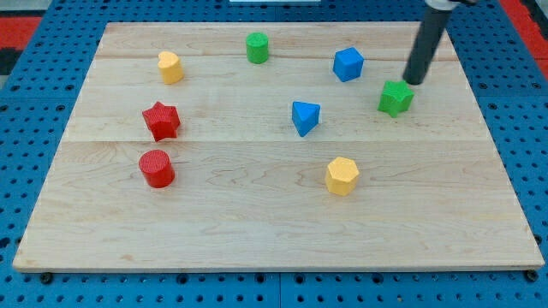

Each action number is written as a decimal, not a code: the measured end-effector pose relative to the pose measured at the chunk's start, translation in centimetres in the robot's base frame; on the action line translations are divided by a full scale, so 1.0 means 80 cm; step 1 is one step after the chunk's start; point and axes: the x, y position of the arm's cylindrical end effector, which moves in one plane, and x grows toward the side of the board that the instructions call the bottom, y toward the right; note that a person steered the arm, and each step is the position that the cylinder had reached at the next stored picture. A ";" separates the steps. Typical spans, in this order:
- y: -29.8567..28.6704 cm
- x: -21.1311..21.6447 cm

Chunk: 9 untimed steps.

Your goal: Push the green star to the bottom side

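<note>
The green star (396, 97) lies at the view's right, in the upper half of the wooden board (257, 231). My tip (413, 81) is just above and to the right of the star, very close to its upper right edge; I cannot tell if they touch. The dark rod rises from the tip toward the view's top right.
A blue block (348, 64) sits left of my tip. A blue triangular block (305, 117) and a yellow hexagon (342, 175) lie left and below the star. A green cylinder (257, 47), a yellow block (170, 67), a red star (161, 121) and a red cylinder (157, 168) lie further left.
</note>
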 end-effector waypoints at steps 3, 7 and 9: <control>-0.037 0.121; -0.039 0.152; -0.006 0.165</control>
